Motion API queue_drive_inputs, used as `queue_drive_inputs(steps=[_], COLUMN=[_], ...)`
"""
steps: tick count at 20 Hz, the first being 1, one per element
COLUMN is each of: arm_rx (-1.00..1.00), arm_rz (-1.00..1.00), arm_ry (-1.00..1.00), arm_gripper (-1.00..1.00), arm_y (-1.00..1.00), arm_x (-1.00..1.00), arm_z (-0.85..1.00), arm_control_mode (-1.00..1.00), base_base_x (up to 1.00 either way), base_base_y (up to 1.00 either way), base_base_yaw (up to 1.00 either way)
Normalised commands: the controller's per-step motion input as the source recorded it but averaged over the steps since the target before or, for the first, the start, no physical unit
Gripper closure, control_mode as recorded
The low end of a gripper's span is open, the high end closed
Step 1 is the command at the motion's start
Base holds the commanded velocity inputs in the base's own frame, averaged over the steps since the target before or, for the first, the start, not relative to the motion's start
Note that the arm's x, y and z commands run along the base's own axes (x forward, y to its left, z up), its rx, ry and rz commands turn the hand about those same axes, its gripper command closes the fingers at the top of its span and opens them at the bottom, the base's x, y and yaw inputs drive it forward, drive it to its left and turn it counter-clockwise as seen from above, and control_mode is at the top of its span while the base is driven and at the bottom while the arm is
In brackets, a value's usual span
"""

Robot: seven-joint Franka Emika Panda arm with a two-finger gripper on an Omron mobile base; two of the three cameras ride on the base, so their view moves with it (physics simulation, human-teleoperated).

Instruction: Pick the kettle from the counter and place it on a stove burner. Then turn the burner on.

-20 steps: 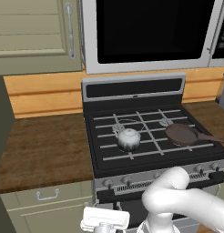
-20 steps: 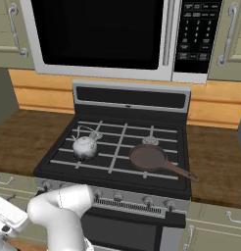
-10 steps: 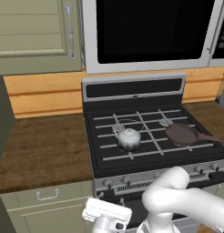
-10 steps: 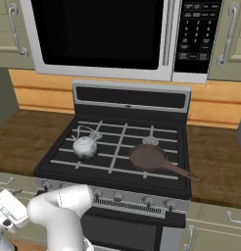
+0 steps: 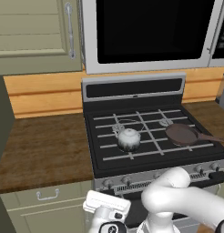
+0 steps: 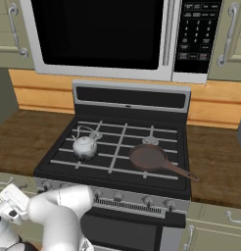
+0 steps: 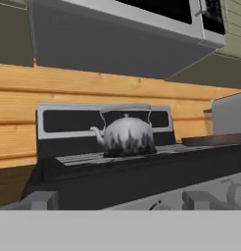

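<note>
A simulated kitchen: dark wood bench (image 5: 41,150) on both sides of a black stove (image 5: 150,136), with a microwave (image 6: 98,34) above it. The kettle (image 5: 129,139) already sits on the grate over the front-left stove burner (image 6: 85,153), at about 9 o'clock from the brown frying pan (image 6: 148,157) and well apart from it. Its glossy, rounded body looks hard, light and likely slippery, so the thin arched wire handle (image 7: 125,109) on top seems the surest hold. The gripper (image 5: 107,207) hangs low in front of the stove, near the row of knobs (image 6: 147,200); I cannot tell whether its jaws are apart or together. Turning the burner on appears to remain.
</note>
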Motion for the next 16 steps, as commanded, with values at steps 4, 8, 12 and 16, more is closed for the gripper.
queue_drive_inputs(steps=[4,8,12,16], arm_rx=[0.02,0.04,0.03,0.03], arm_rz=[0.08,0.09,0.08,0.08], arm_ry=[-0.05,-0.04,-0.04,-0.02], arm_gripper=[-1.0,-1.0,-1.0,-1.0], arm_y=[-0.16,-0.14,-0.03,0.0], arm_x=[0.19,0.23,0.26,0.22], arm_z=[-0.28,-0.2,-0.19,-0.2], arm_control_mode=[-1.0,-1.0,-1.0,-1.0], base_base_x=[0.0,0.0,0.0,0.0], base_base_y=[0.0,0.0,0.0,0.0], base_base_yaw=[0.0,0.0,0.0,0.0])
